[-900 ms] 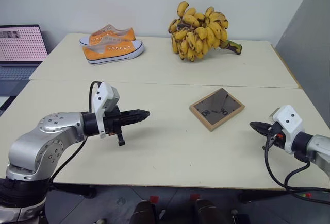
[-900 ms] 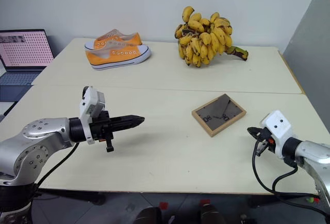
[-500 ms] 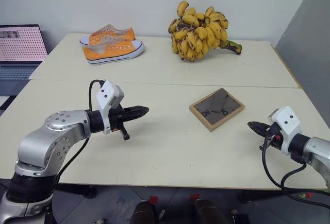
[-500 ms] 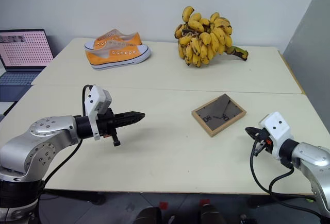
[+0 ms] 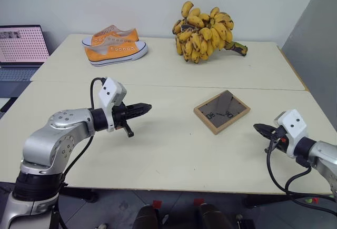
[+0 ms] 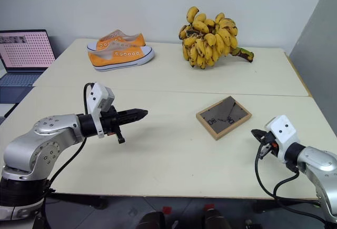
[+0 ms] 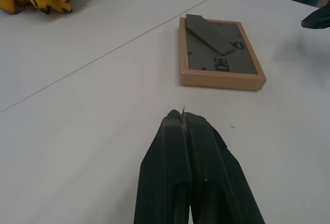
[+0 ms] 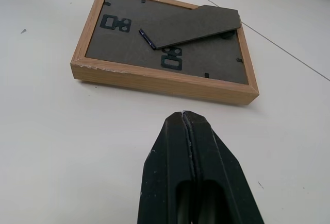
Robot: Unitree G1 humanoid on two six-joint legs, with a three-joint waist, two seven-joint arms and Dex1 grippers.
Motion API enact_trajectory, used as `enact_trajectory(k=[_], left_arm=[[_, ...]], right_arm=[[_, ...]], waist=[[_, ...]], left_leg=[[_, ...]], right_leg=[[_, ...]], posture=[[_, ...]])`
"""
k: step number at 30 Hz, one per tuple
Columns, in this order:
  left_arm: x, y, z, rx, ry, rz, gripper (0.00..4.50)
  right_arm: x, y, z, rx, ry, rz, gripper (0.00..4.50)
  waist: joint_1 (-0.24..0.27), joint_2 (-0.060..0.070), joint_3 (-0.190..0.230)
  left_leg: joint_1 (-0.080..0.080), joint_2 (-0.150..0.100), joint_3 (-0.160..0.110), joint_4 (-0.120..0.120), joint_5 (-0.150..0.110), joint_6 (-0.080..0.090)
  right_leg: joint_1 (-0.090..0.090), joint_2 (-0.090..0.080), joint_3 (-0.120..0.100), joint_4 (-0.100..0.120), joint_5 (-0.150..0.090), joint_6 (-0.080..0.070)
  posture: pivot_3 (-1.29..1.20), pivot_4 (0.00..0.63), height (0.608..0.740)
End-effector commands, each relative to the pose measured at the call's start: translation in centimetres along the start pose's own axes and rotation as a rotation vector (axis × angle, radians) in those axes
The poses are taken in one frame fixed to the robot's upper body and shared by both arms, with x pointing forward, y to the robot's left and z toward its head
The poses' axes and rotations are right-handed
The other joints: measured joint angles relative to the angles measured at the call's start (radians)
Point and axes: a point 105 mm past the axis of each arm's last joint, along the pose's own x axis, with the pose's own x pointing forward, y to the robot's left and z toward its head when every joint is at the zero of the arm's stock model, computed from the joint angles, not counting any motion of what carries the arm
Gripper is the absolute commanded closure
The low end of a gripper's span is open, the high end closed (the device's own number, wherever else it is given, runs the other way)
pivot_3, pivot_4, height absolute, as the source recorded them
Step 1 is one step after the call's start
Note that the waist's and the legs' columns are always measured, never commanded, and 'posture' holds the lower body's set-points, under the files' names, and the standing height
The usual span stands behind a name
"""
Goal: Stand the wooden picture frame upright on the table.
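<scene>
We have not yet begun the real work: the wooden picture frame lies flat and untouched, so lifting it, opening its stand and setting it upright all remain. Going from left to right, our left gripper hangs above the desk near its left half, its fingers clenched together and holding nothing, pointing across toward the frame but well apart from it. The frame rests on the right half of the desk, just on the near side of the seam that crosses the top, turned at an angle so that one corner faces the near edge. It lies face down: we see a light-wood border around a dark grey-brown back panel, with the fold-out stand lying folded flat against that back, along with small hanging clips. Further right, near the desk's right edge, our right gripper hovers low, fingers likewise pressed shut and empty, aimed at the frame and nearer to it than the left, though not touching it. We judge the task to be at its very start.
</scene>
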Motion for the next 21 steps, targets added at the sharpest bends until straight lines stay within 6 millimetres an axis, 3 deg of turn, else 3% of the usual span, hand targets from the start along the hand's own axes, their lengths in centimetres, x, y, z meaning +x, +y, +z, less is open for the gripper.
enact_trajectory(k=[1, 7, 10, 14, 18, 21], left_arm=[[0.4, 0.4, 1.2, 0.042, -0.040, 0.009, 4.46], [2.2, 1.2, 0.6, 0.014, -0.053, 0.019, 4.46], [6.0, 3.6, -1.4, -0.017, -0.022, 0.082, 4.46], [9.9, 5.5, -1.9, 0.008, -0.008, 0.113, 4.46], [13.0, 5.7, -1.1, 0.032, -0.022, 0.106, 4.46], [15.1, 4.8, -0.6, 0.062, -0.020, 0.077, 4.46]], right_arm=[[-0.1, -0.2, 0.7, -0.025, -0.036, -0.034, 4.50], [0.5, -0.3, 0.5, -0.007, -0.037, -0.066, 4.50], [2.2, -0.9, -1.1, -0.003, 0.005, -0.152, 4.50], [3.9, -1.4, -1.2, -0.011, 0.000, -0.227, 4.50], [4.5, -1.6, -1.0, -0.011, -0.006, -0.278, 4.50], [4.5, -1.6, -0.7, -0.001, -0.014, -0.309, 4.50]], waist=[[0.001, 0.000, 0.000], [0.003, 0.000, 0.000], [0.005, 0.001, 0.000], [0.019, 0.000, 0.000], [0.022, 0.000, 0.000], [0.023, 0.000, 0.000]], left_leg=[[0.000, 0.000, 0.000, 0.000, 0.000, 0.000], [0.000, 0.000, -0.004, 0.000, 0.000, 0.000], [0.000, -0.001, -0.006, 0.001, 0.000, 0.000], [0.000, -0.002, -0.008, 0.003, 0.001, 0.000], [-0.002, -0.002, -0.009, 0.002, 0.001, 0.000], [-0.002, -0.003, -0.010, 0.001, 0.001, 0.000]], right_leg=[[0.000, 0.000, 0.000, 0.000, 0.000, 0.000], [0.001, 0.000, -0.004, 0.001, 0.000, 0.000], [0.003, 0.000, -0.006, 0.001, 0.000, 0.000], [0.005, 0.000, -0.008, 0.000, 0.001, 0.000], [0.003, 0.000, -0.008, 0.000, 0.000, 0.000], [0.003, 0.000, -0.009, 0.001, 0.000, -0.002]], posture=[[0.00, 0.150, 0.740], [0.00, 0.150, 0.740], [0.00, 0.150, 0.740], [0.00, 0.150, 0.740], [0.00, 0.150, 0.740], [0.00, 0.150, 0.740]])
